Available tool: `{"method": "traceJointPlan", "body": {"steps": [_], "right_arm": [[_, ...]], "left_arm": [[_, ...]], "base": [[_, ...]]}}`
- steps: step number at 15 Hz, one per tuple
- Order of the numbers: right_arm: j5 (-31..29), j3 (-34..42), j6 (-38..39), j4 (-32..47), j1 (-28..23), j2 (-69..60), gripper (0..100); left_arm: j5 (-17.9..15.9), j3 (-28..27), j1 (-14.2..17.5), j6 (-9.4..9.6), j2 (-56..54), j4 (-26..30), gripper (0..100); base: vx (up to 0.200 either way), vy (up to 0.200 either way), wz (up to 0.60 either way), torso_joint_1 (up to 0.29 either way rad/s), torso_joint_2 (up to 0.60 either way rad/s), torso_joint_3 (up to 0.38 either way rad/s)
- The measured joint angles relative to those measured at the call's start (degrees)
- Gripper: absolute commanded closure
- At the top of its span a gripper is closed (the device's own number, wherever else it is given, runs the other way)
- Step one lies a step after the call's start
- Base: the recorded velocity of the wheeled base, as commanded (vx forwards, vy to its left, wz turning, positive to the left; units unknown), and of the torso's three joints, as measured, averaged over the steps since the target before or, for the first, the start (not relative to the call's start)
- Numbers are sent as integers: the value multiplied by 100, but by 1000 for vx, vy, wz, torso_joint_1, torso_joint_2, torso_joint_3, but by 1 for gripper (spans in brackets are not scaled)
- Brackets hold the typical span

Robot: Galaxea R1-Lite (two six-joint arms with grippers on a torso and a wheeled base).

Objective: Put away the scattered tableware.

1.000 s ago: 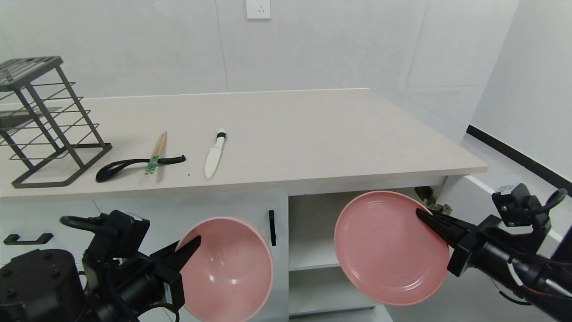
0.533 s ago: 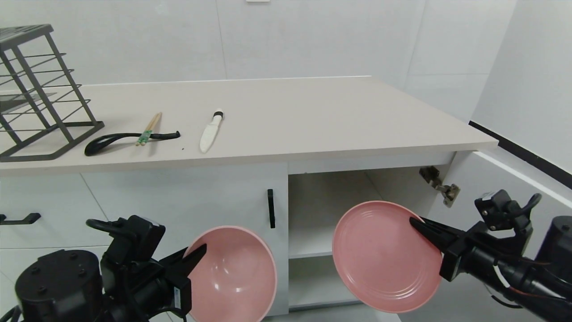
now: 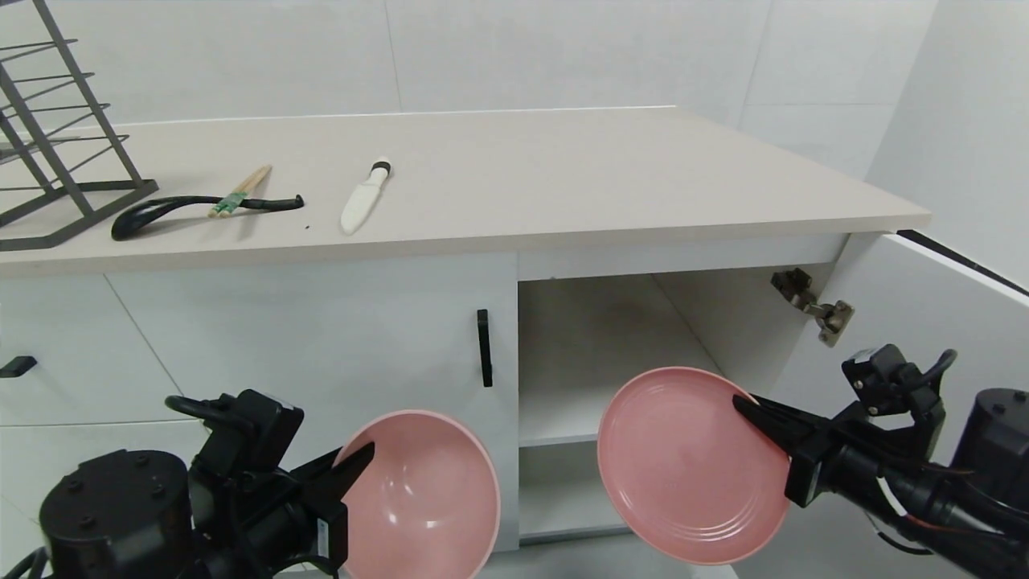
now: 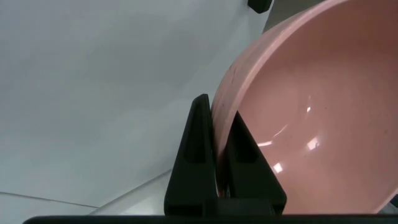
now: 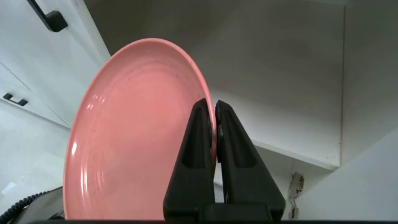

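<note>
The right gripper (image 3: 744, 404) pinches only the rim of the round pink plate (image 3: 691, 466), lower right before the open white cupboard (image 3: 595, 338), the left gripper (image 3: 363, 454) that of the deep pink bowl (image 3: 430, 503), lower left; either could slip.

White tiled wall (image 3: 563, 48), beige countertop (image 3: 603, 169), open white cabinet (image 3: 595, 338)

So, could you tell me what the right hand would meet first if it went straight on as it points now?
Probably nothing soon: the right hand, shut on the plate, points into the open cabinet above its shelf. The back wall would come first, though depth is unclear.
</note>
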Motion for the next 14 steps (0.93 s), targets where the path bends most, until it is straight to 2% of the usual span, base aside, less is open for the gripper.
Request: {"method": "traceJointPlan", "body": {"steps": [11, 14], "right_arm": [[-4, -2, 65, 0, 7, 166, 100], [-12, -251, 174, -2, -41, 380, 100]], "left_arm": [[-2, -2, 22, 9, -5, -9, 100], [-2, -2, 9, 18, 11, -5, 100]], "base": [[0, 0, 0, 0, 0, 0], [0, 0, 0, 0, 0, 0]]}}
